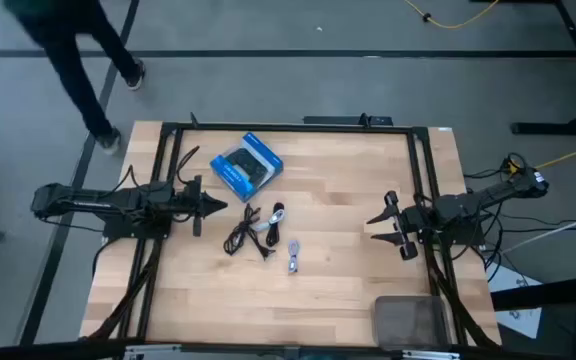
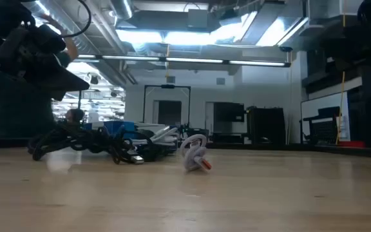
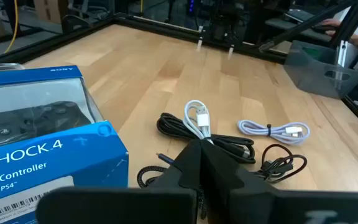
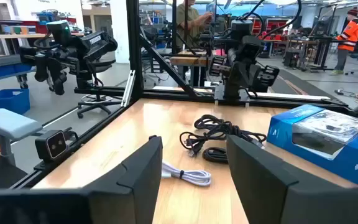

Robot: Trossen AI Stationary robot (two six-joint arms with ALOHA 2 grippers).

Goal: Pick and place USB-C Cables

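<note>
High view: black USB-C cables point(image 1: 253, 231) and two white-grey cables point(image 1: 294, 257) lie just beside the blue controller box point(image 1: 247, 166); left gripper point(image 1: 215, 207) closed, right gripper point(image 1: 376, 227) open, both empty.

Cables point(image 1: 258, 232) mid-table, box point(image 1: 247, 166) just behind.

Centre-right table point(image 1: 358, 215): bare wood, open path from right gripper point(image 1: 380, 222) toward the cables.
Left side: blue box point(image 1: 247, 166) just beside left gripper point(image 1: 220, 206), crowding its approach.
Cable cluster: black cables point(image 1: 246, 233) tangled; one white-grey cable point(image 1: 294, 257) lies apart.
Near-right corner: grey bin point(image 1: 410, 320).
</note>
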